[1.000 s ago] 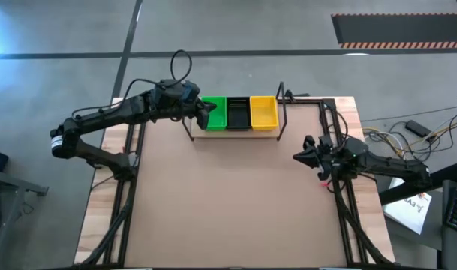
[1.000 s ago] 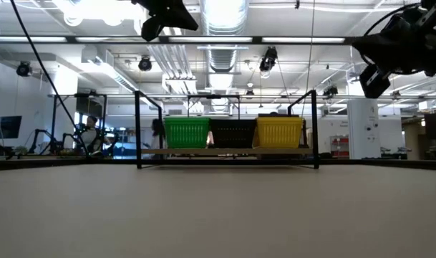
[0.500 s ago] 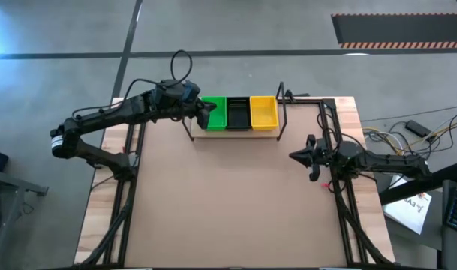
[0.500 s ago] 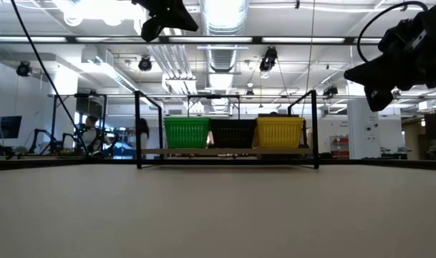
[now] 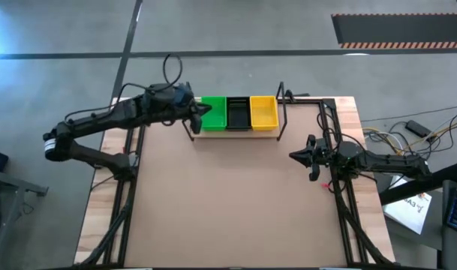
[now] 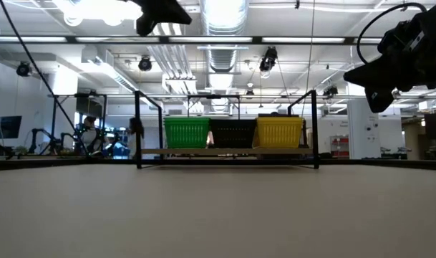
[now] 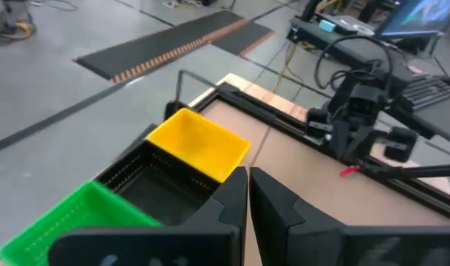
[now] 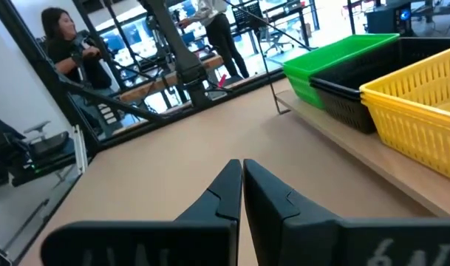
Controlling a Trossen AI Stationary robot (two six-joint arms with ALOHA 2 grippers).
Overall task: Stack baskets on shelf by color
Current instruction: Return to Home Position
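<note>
My left gripper (image 5: 205,110) hovers high above the left end of the shelf (image 5: 236,133), fingers pressed together on nothing. The shelf stands at the table's far edge and carries the green baskets (image 5: 215,112), black baskets (image 5: 238,112) and yellow baskets (image 5: 263,111) side by side, left to right. My right gripper (image 5: 294,156) hangs over the table's right side, well apart from the shelf, fingers clenched and empty.

I see the shelf (image 5: 236,133) at the table's (image 5: 236,199) far edge, wire frames at both ends. On it sit, upright and side by side: green baskets (image 5: 215,112) left, black baskets (image 5: 238,112) middle, yellow baskets (image 5: 263,112) right.
</note>
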